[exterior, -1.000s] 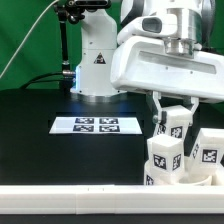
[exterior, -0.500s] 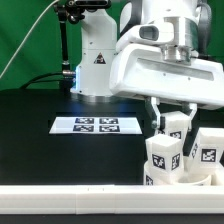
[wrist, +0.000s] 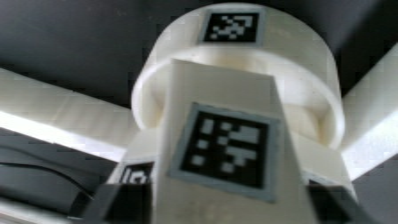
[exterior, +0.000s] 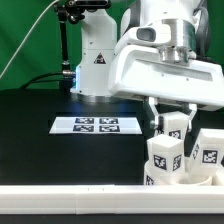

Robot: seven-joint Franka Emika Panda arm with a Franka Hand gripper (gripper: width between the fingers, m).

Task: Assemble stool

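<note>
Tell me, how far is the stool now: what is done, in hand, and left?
Done, it seems: the front leg, the side leg and the rear leg stand upright on the seat. In hand: the gripper straddles the rear leg; grip or release, I cannot tell. Left: probably lifting the gripper away and checking that every leg sits fully in; the sockets are hidden.

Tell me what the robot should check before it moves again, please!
1. The back leg stands upright: ok.
2. The gripper is around the back leg: ok.
3. The gripper is open: cannot tell.
4. The back leg is all the way in its hole: cannot tell.
5. The front leg and the side leg stand upright on the seat: ok.
</note>
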